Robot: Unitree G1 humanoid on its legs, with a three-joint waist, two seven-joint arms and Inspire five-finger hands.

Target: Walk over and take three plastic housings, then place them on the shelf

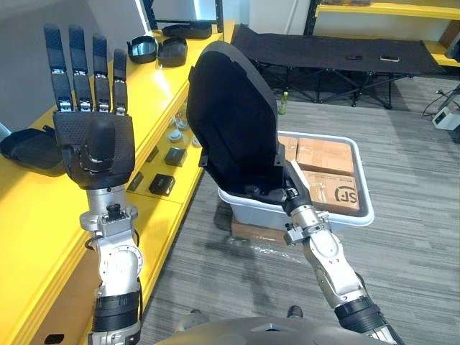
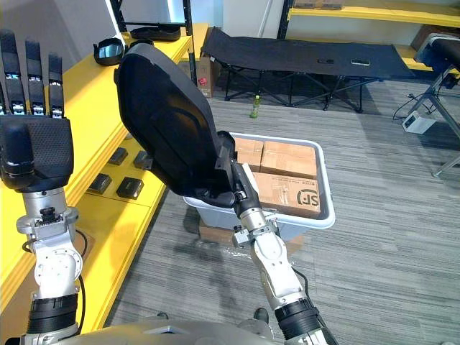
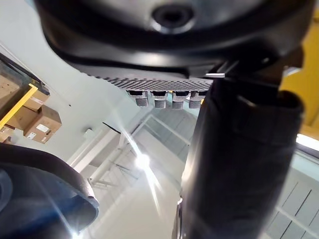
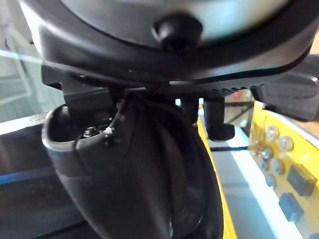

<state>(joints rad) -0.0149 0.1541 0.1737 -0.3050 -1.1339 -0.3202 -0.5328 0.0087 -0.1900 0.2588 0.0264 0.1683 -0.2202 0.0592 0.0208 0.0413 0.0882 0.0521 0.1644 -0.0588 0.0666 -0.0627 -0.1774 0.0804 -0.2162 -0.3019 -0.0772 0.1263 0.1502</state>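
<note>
1. The black plastic housing (image 1: pixel 233 115) is being gripped upright above the right hand (image 2: pixel 233 180), with fingers curled round its lower edge.
2. The left hand (image 1: pixel 95 147) is being held up flat and empty.
3. The carry step is judged underway; next, the housing is needing to be swung over to the yellow shelf (image 1: pixel 43 208) under the left hand.

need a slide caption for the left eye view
Right robot hand holds a black plastic housing by a bin of cartons; left robot hand raised open beside the yellow shelf.

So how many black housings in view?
5 housings: one in the right hand, one on the yellow shelf by the left hand, three at its far end. Others may be hidden.
</note>
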